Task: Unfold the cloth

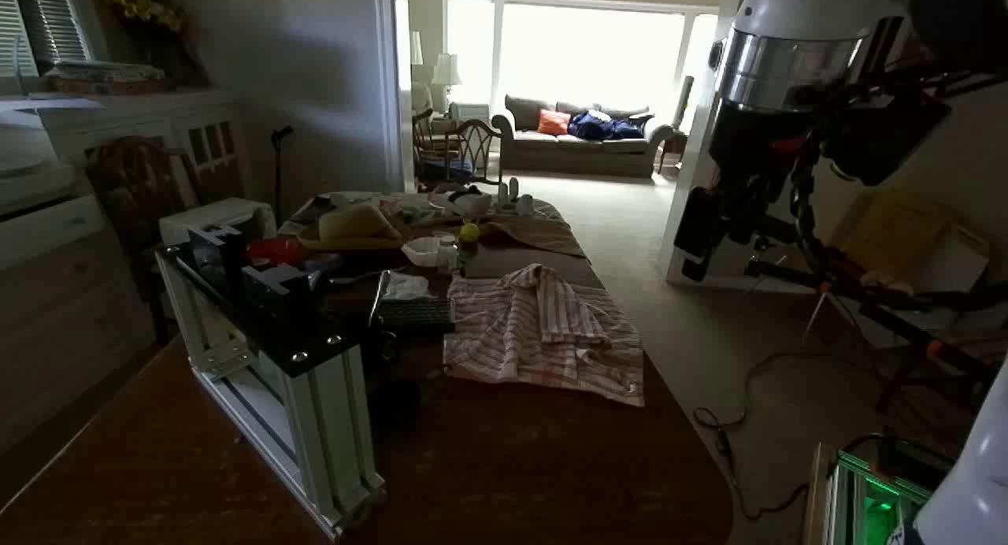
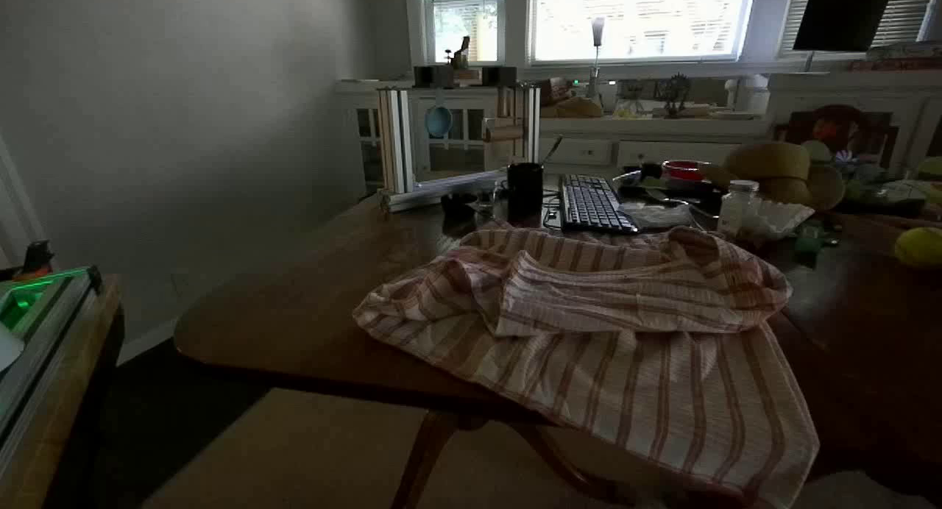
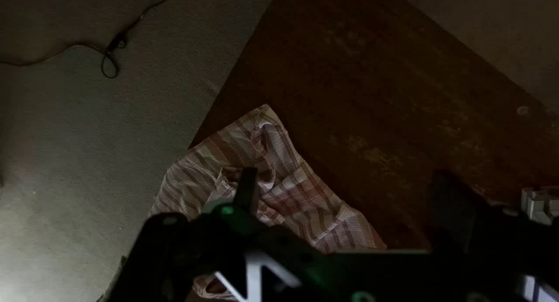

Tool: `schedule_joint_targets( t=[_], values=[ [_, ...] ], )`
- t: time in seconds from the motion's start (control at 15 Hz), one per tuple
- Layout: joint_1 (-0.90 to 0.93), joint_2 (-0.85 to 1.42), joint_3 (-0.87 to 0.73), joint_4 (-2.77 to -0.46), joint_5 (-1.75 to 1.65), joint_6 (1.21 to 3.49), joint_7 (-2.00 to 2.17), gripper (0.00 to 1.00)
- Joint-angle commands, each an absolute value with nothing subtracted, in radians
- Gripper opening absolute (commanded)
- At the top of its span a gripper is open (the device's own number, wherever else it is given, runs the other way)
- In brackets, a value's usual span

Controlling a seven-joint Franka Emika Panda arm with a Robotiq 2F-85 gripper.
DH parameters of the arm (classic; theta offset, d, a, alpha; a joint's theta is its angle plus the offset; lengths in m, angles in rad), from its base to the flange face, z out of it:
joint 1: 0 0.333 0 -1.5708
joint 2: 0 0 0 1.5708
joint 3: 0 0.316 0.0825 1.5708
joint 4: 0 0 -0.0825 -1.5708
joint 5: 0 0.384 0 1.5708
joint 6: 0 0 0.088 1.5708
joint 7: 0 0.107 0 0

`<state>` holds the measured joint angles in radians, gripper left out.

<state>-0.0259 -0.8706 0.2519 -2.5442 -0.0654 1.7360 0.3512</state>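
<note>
The cloth [image 1: 512,332] is whitish with reddish-pink stripes and lies wrinkled on the wooden table. In an exterior view the cloth [image 2: 625,376] has a folded layer bunched on top, and its near corner hangs over the table's edge. In the wrist view the cloth [image 3: 314,201] lies below the gripper, partly hidden by it. My gripper [image 3: 349,180] is open with its fingers wide apart and nothing between them. In an exterior view the gripper [image 1: 717,238] hangs high at the right, apart from the cloth.
A keyboard [image 2: 592,204], a black mug [image 2: 525,185] and a glass jar [image 2: 737,204] stand behind the cloth. A metal frame [image 1: 315,403] stands on the table [image 1: 512,466]. A yellow ball [image 1: 469,231], a white bowl [image 1: 421,251] and a hat [image 1: 354,224] lie farther off.
</note>
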Motion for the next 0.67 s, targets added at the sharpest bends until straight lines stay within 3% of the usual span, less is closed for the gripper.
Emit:
schedule_joint_targets(
  t=[0.0,0.6],
  values=[
    [-0.013,-0.867,0.242,-2.542,-0.073,1.733,0.359,1.00],
    [-0.042,-0.822,0.263,-2.559,-0.096,1.811,0.400,1.00]
  ],
)
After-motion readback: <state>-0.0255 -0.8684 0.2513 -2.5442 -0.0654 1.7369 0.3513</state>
